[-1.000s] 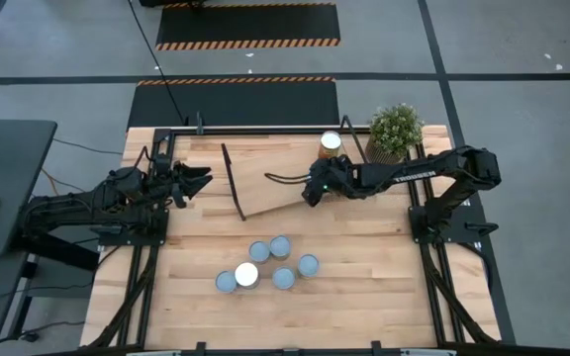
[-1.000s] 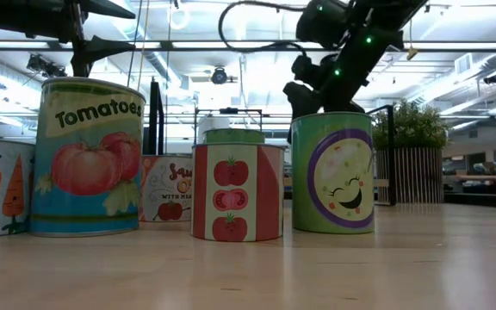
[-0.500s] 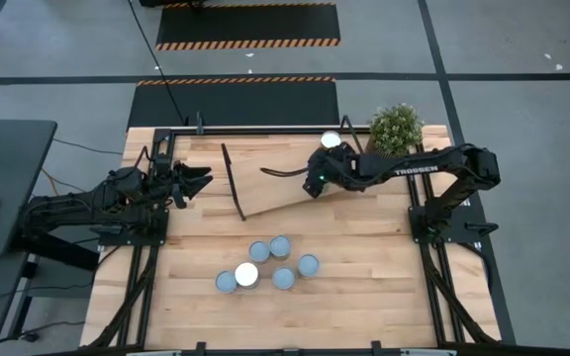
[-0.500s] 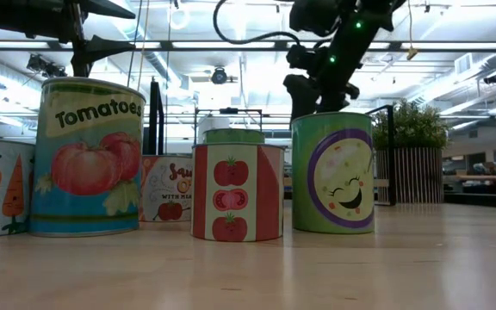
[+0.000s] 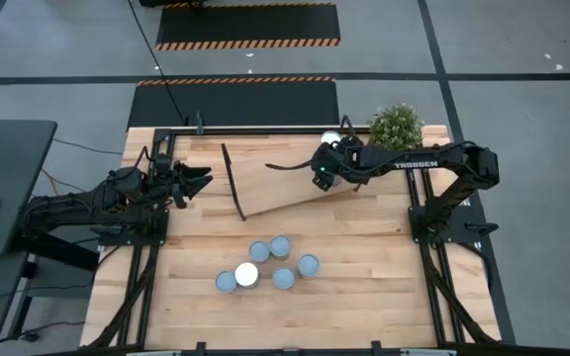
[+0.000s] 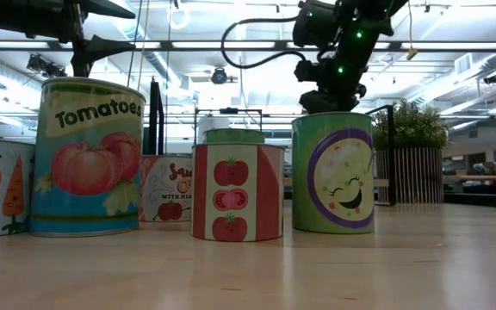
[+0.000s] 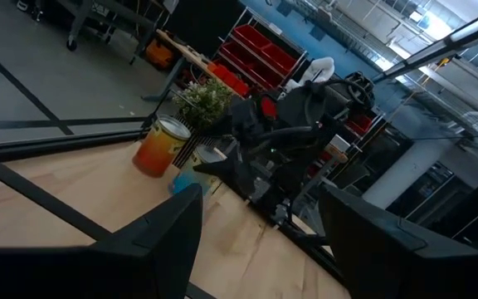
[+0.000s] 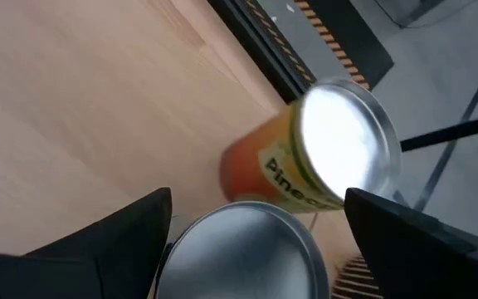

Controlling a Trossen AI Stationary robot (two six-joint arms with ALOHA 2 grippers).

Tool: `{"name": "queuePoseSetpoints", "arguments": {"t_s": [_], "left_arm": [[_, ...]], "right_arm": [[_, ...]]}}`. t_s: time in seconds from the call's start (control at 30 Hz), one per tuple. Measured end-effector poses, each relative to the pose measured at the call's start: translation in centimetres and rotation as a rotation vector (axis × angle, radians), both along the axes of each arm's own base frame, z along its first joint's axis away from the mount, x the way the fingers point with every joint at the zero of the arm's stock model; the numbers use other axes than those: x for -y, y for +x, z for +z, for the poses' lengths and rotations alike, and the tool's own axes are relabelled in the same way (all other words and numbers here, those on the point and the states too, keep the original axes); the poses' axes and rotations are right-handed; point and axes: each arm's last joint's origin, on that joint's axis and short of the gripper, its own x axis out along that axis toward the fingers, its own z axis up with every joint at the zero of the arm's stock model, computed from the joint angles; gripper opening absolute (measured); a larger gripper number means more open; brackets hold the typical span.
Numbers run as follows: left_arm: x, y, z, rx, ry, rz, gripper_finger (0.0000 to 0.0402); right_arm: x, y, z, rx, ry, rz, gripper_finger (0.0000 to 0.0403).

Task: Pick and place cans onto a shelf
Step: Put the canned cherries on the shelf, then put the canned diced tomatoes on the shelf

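Observation:
Two cans stand close together on the right end of the shelf [image 5: 277,178], a light-wood board with a black frame end [image 5: 234,183]. One is an orange can with a shiny top [image 8: 343,137] [image 7: 160,145]. The other has a pale blue-grey top [image 8: 239,249] [image 7: 185,180]. My right gripper [image 8: 256,212] [image 5: 323,170] hangs open above the blue-grey can, a finger off to either side, slanting down. Several more cans [image 5: 265,265] stand in a cluster on the near part of the table. My left gripper [image 5: 204,178] [image 7: 260,241] waits open at the table's left.
A potted green plant [image 5: 396,129] stands at the far right corner, just to the right of the two shelved cans. In the low view the cluster's cans, among them the tomatoes can [image 6: 89,155] and the green can [image 6: 332,172], fill the foreground and hide the shelf.
My right gripper has risen and gone toward the table's far right, closer to the orange can, while its wrist has rolled and tipped. The orange can and the cluster of cans have stayed where they were.

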Motion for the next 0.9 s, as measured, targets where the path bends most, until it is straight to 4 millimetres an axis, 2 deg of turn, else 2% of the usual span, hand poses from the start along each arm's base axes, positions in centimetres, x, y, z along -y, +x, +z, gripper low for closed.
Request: {"name": "queuePoseSetpoints", "arguments": {"t_s": [0.17,0.4,0.53,0.7,0.9], "left_arm": [[0.0,0.0,0.0,0.000,0.000,0.000,0.0247],[0.0,0.0,0.0,-0.001,0.002,-0.004,0.0247],[0.3,0.1,0.0,-0.012,0.040,-0.096,0.0247],[0.5,0.1,0.0,-0.020,0.078,-0.172,0.0247],[0.5,0.1,0.0,-0.027,0.088,-0.172,0.0247]], "right_arm": [[0.2,0.1,0.8,0.003,-0.004,0.000,0.0366],[-0.4,1.8,5.6,0.084,-0.054,0.098,0.0366],[-1.5,2.6,7.6,0.167,-0.011,0.179,0.0366],[-3.9,3.6,7.9,0.275,0.164,0.363,0.0366],[-6.9,4.1,7.9,0.293,0.225,0.486,0.0366]]}}
